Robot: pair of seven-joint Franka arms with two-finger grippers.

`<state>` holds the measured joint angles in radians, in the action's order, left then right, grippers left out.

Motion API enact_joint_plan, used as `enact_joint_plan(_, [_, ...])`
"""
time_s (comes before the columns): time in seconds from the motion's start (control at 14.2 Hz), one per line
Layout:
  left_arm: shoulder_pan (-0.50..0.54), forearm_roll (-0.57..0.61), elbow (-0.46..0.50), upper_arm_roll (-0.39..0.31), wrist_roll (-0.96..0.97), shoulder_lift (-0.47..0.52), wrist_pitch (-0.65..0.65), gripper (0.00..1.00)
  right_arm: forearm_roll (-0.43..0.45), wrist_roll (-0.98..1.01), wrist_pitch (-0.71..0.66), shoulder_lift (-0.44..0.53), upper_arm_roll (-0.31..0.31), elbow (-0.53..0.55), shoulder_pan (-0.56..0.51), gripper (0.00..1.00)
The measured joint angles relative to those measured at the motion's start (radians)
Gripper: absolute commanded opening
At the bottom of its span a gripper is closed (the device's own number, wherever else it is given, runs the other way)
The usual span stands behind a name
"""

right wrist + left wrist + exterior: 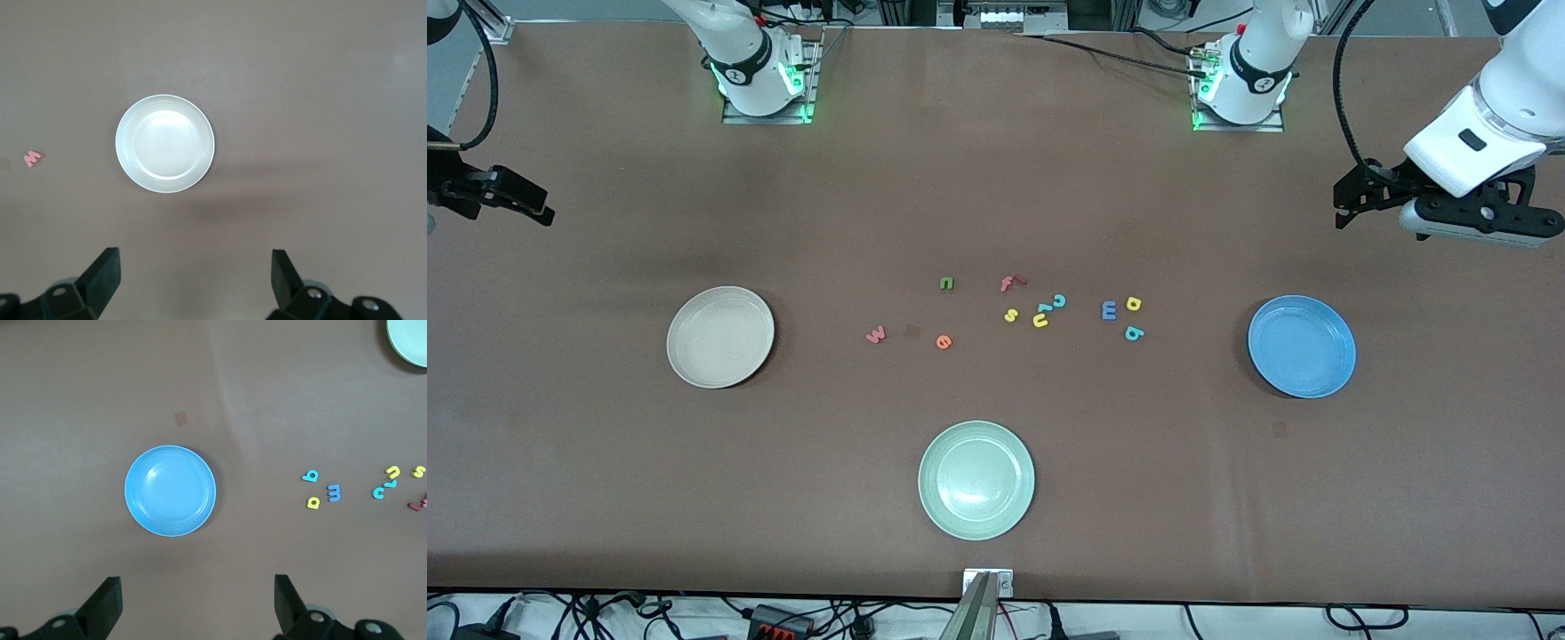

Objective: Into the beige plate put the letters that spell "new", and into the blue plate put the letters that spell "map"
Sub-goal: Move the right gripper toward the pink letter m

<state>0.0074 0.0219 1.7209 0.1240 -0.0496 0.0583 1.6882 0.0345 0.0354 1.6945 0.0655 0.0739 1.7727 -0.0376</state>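
My left gripper (1347, 200) hangs high over the counter's (605, 480) edge at my left arm's end, jaws spread wide and holding nothing — its wrist view shows the blue plate (170, 491) below between the two fingers (288, 600). My right gripper (525, 200) waits the same way over the counter at my right arm's end, jaws wide and bare, with the beige plate (720, 337) under it.

Both plates sit with nothing in them, well apart, each toward its own arm's end. Between them the letters lie scattered on the counter. The pink-red w (876, 334) is closest to the beige plate, the orange e (943, 341) lies beside it toward the middle, and the dark green n (946, 284) sits farther from the front camera than both. Near the blue plate cluster the blue m (1109, 310), the yellow a (1134, 304) and the teal p (1134, 334). In the middle are the red f (1009, 284), yellow s (1010, 315), yellow u (1040, 321) and teal c (1059, 300). A mint-green plate (976, 480) sits nearest the front camera — also bare
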Motion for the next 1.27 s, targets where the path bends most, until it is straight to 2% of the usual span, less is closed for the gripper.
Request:
enact_joint_plan(0.85, [0.002,0.000,0.000,0.004,0.000,0.000,0.000,1.00,0.000,0.000,0.002,-0.008,-0.004,0.000,0.001,1.00])
enact_joint_plan(1.27, [0.006,0.000,0.000,0.004,0.000,0.000,0.000,1.00,-0.002,0.005,0.001,-0.067,-0.016,0.007,0.027,1.00])
